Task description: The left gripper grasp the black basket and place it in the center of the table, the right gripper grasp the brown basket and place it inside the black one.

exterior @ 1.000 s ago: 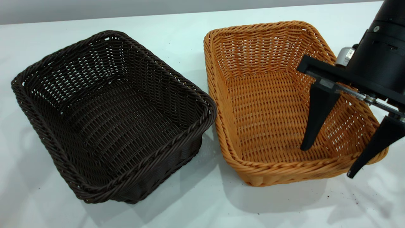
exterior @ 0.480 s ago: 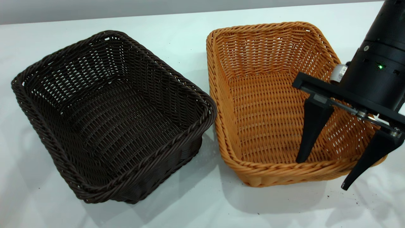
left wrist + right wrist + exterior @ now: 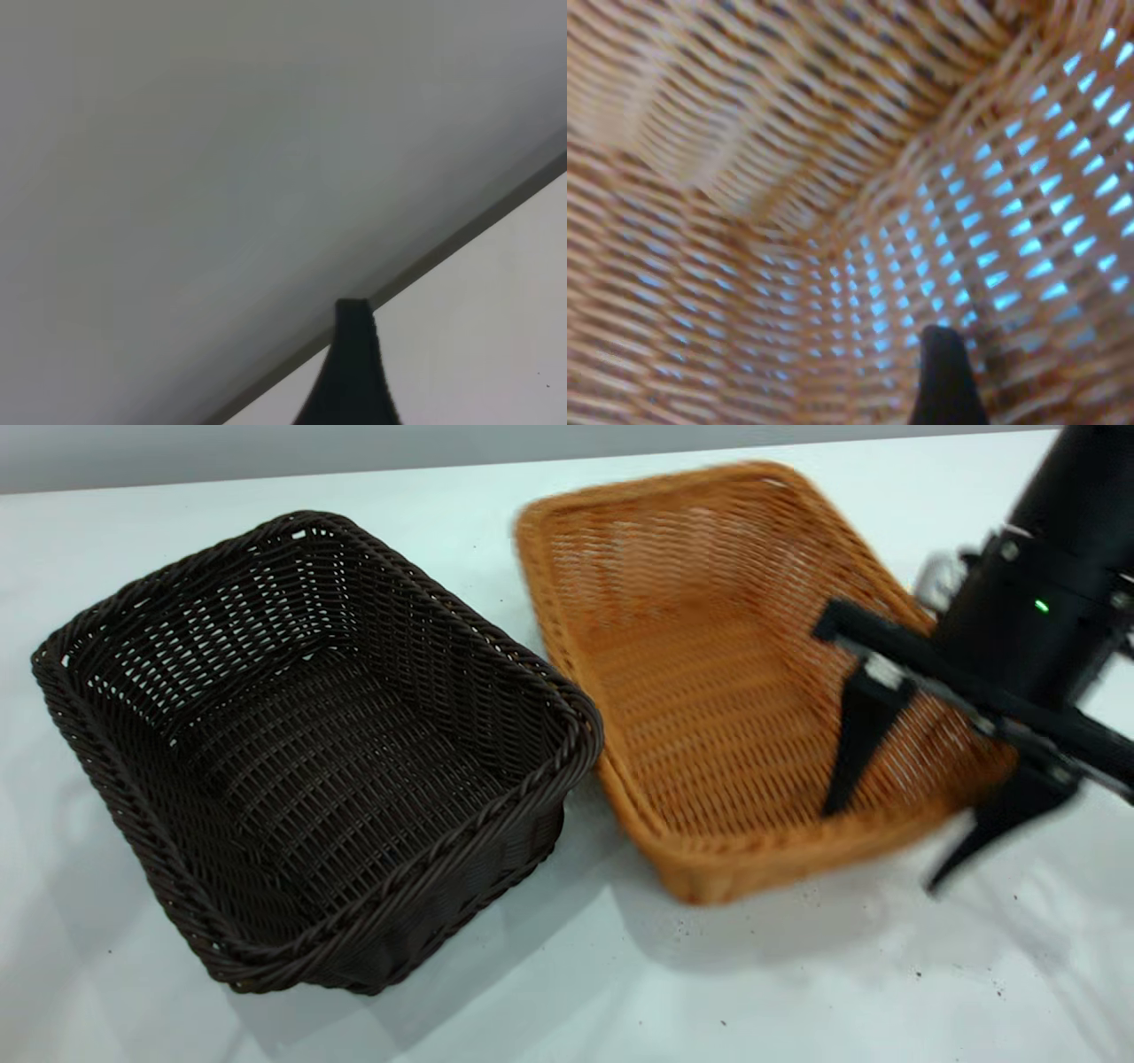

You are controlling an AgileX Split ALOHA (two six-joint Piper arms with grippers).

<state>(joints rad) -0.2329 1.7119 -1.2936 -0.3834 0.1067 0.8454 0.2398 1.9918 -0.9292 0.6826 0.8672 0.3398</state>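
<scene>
The black basket (image 3: 310,753) stands upright on the table (image 3: 567,1001) at the left. The brown basket (image 3: 735,682) is beside it on the right, blurred and turned, its far end swung toward the black one. My right gripper (image 3: 881,850) straddles the brown basket's right wall near its front corner, one finger inside and one outside, holding that wall. The right wrist view shows the orange weave (image 3: 788,177) close up and one dark finger (image 3: 948,381). The left wrist view shows only one finger (image 3: 354,381) of my left gripper over bare table, away from both baskets.
White table with small dark specks lies in front of both baskets and to the right (image 3: 1019,992). The table's far edge (image 3: 354,474) runs behind the baskets. The two baskets almost touch at the black one's right corner (image 3: 589,735).
My right gripper has dropped over the brown basket's right wall, drawn its fingers closer and risen. The brown basket has moved with it, its far end swinging left. The black basket has not moved.
</scene>
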